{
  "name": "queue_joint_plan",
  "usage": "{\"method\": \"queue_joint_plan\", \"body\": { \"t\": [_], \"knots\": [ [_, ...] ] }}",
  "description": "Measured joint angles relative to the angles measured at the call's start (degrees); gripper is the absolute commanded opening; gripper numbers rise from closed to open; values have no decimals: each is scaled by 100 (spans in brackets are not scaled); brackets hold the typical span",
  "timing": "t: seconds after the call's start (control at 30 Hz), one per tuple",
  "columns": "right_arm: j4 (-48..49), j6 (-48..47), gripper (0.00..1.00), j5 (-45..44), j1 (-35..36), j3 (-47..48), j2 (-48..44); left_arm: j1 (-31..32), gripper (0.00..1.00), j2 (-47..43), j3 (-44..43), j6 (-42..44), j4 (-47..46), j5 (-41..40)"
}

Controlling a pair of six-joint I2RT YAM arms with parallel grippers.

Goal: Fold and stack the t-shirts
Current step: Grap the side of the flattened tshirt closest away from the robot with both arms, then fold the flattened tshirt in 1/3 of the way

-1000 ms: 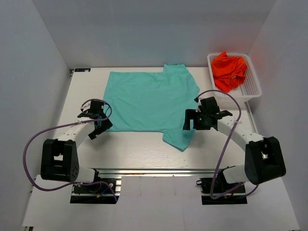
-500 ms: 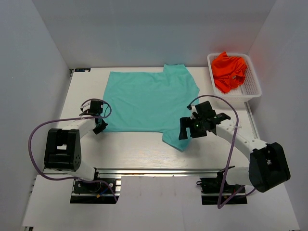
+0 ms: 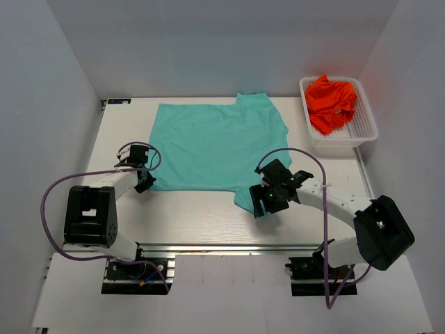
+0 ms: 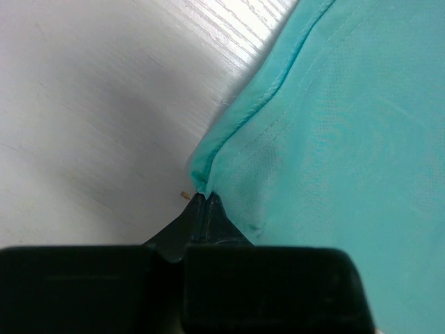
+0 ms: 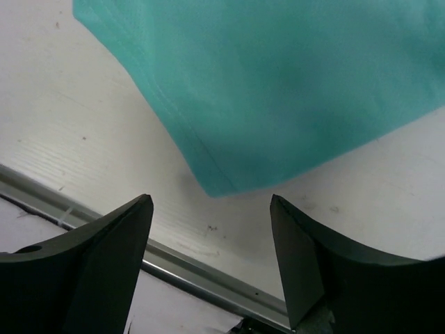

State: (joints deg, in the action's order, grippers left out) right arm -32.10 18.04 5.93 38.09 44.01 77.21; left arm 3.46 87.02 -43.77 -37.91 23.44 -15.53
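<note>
A teal t-shirt lies spread flat across the middle of the table. My left gripper sits at its near-left corner. In the left wrist view the left gripper is shut on a pinch of the teal t-shirt's hem corner. My right gripper hovers over the near-right sleeve. In the right wrist view the right gripper is open, and the teal sleeve ends just above the gap, not between the fingers. The orange-red t-shirt lies crumpled in the basket.
A white perforated basket stands at the back right corner. A metal rail runs along the table's near edge, close under the right gripper, and shows as the rail in the right wrist view. Grey walls enclose the table on three sides.
My left gripper moved in to the shirt's near-left corner and shut on it. The right arm swung left and nearer, down to the sleeve tip, its jaws narrowing a little.
</note>
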Motion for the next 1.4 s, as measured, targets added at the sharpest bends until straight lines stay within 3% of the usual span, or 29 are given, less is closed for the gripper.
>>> {"method": "queue_joint_plan", "body": {
  "t": [0.1, 0.13, 0.17, 0.2, 0.23, 0.63, 0.87, 1.4],
  "knots": [
    [267, -7, 63, -223, 160, 0, 267, 0, 0, -2, 0, 2, 2, 9],
    [367, -2, 43, -269, 197, 0, 385, 2, 0, -2, 0, 2, 2, 13],
    [457, -46, 31, -304, 229, 0, 505, 0, 0, -2, 0, 2, 2, 28],
    [544, -42, 10, -328, 256, 0, 625, 0, 0, -2, -2, 4, 2, 50],
    [616, -61, 0, -337, 271, 0, 737, 0, 0, -2, -7, 7, 7, 76],
    [728, 107, 0, -905, 280, 120, 236, 0, 0, -70, -190, 254, 260, 780],
    [1005, 256, 0, -1537, -17, 1117, 568, -17, 0, 155, -1263, 332, 466, 984],
    [1327, -50, 0, -2013, -1276, 2780, 1963, -201, 0, 2035, -3574, 551, 382, 1263]
  ]
}}
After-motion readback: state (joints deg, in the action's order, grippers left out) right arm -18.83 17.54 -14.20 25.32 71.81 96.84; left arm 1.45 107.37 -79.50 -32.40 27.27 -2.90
